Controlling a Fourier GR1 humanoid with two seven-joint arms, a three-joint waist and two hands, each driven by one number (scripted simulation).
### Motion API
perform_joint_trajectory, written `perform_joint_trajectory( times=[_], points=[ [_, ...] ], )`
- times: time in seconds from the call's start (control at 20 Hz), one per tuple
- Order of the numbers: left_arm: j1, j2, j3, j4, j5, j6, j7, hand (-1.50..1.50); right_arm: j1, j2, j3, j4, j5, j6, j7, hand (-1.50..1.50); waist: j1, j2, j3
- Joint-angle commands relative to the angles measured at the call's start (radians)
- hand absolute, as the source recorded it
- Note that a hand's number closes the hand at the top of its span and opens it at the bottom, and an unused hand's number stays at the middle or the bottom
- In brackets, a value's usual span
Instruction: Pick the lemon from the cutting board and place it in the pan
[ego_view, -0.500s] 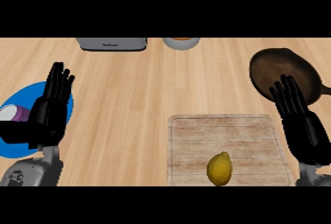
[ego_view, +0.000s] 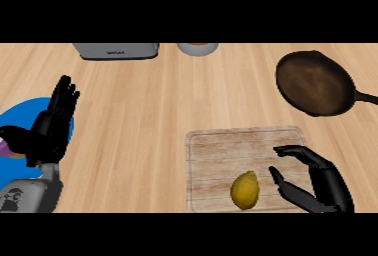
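A pale wooden tabletop (ego_view: 162, 110) is filling the head view. The lemon (ego_view: 245, 190) is lying on the cutting board (ego_view: 244, 145), near the board's lower edge at about six o'clock of it. Just to the lemon's three o'clock, the right hand (ego_view: 317, 182) is hanging over the board, its fingers (ego_view: 291, 150) partly curled and spread apart from the thumb, gripping nothing and not touching the fruit. Up at one o'clock from the board, the dark pan (ego_view: 314, 82) is sitting well apart, its handle pointing toward the right edge. Across the tabletop at nine o'clock, the left hand (ego_view: 48, 132) is resting open, fingers straight and pointing up, over a blue plate (ego_view: 26, 112). At the far edge, a grey toaster (ego_view: 117, 50) and a round container (ego_view: 198, 48) are standing side by side.
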Motion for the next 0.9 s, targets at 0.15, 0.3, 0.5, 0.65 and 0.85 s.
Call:
perform_joint_trajectory(
  times=[0.15, 0.3, 0.5, 0.65, 0.85],
  points=[
    [0.020, 0.037, 0.029, 0.023, 0.024, -0.040, 0.030, 0.00, 0.299, -0.080, -0.058, -0.213, 0.255, -0.275, -0.128, -1.50, -0.031, -0.007, -0.003],
    [-0.015, 0.023, 0.025, 0.015, 0.012, -0.021, 0.045, 0.00, 0.434, -0.225, -0.123, -0.410, 0.257, -0.220, -0.036, -1.50, -0.022, -0.003, -0.004],
    [-0.016, 0.029, 0.017, -0.001, 0.000, -0.027, 0.044, 0.00, 0.566, -0.367, -0.125, -0.589, 0.364, -0.160, 0.152, -1.50, -0.012, -0.001, -0.006],
    [0.018, -0.032, -0.019, 0.040, -0.029, 0.000, -0.011, 0.00, 0.615, -0.481, -0.226, -0.709, 0.362, -0.084, 0.284, -1.50, -0.011, 0.002, -0.007],
    [-0.049, 0.013, 0.006, 0.040, 0.001, -0.058, 0.038, 0.00, 0.545, -0.522, -0.287, -0.886, 0.344, -0.010, 0.602, -1.50, 0.020, 0.006, -0.003]
  ],
)
